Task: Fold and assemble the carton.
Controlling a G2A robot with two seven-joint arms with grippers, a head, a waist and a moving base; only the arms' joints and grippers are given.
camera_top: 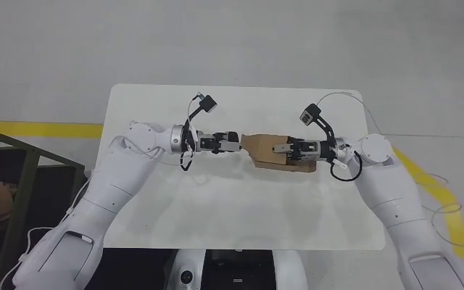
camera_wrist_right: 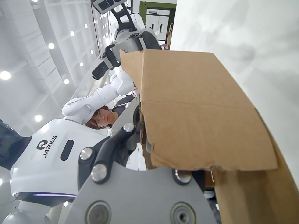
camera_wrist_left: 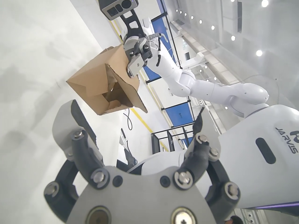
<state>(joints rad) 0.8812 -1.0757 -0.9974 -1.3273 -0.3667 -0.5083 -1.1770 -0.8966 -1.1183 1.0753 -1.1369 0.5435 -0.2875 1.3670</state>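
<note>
The left gripper [camera_top: 235, 142] hangs wide open and empty, its fingertips just short of the carton [camera_top: 264, 150], whose open, loose-flapped end faces it head-on. The right gripper [camera_top: 288, 150] is clamped on one cardboard panel from the opposite side, over the middle of the table [camera_top: 217, 210]. The box's long axis runs along the line between the arms. Nothing stands between, so the free left arm looks best placed to press the flaps.

Bright, even light from round ceiling lamps [camera_wrist_left: 265, 2]; white table [camera_top: 239, 210] mildly glaring; wrist views bend lines at edges.
</note>
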